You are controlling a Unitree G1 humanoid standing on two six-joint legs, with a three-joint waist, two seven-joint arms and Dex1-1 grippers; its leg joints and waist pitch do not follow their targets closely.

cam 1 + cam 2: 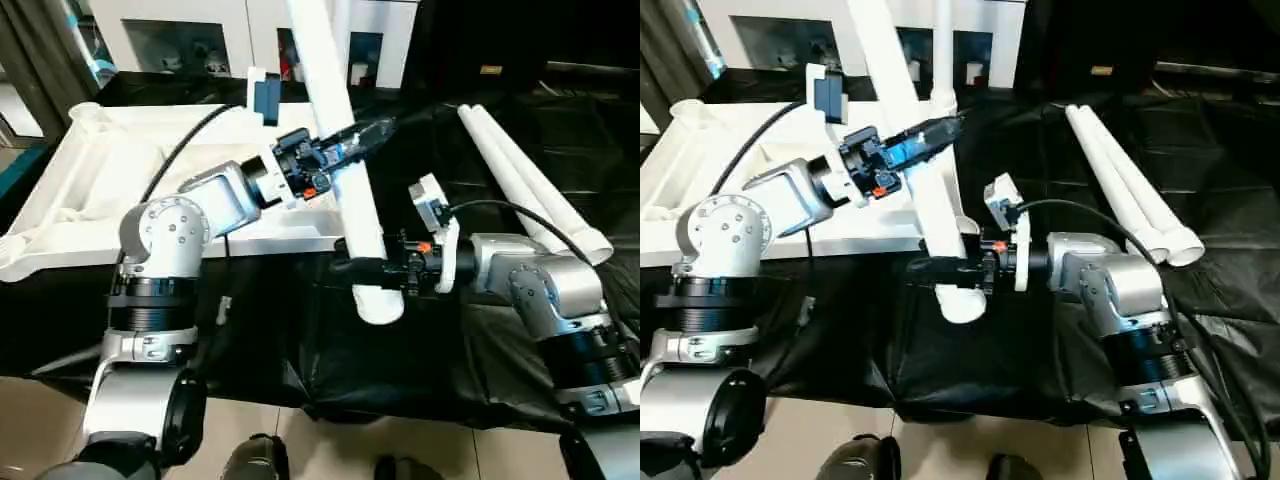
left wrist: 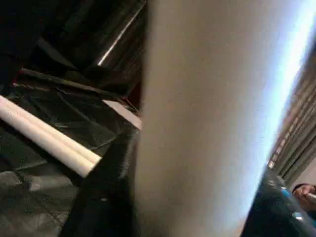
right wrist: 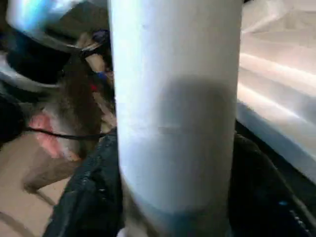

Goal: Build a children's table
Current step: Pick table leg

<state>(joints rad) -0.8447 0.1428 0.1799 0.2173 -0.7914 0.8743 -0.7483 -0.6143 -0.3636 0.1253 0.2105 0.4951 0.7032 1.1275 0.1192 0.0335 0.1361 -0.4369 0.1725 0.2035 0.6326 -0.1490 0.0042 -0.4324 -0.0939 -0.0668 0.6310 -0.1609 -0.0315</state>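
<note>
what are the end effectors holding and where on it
Both hold one white table leg: left end effector around its middle, right end effector near its lower end.

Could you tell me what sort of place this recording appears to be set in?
Probably an indoor lab or workshop: a work surface draped in black sheeting, a white glass-door cabinet behind it, and a tiled floor.

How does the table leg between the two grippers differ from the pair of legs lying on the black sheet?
The held leg stands steeply tilted, in the air; the two spare legs lie flat, side by side. The left gripper and right gripper clamp the held one; the spare ones are untouched. All are white tubes.
</note>
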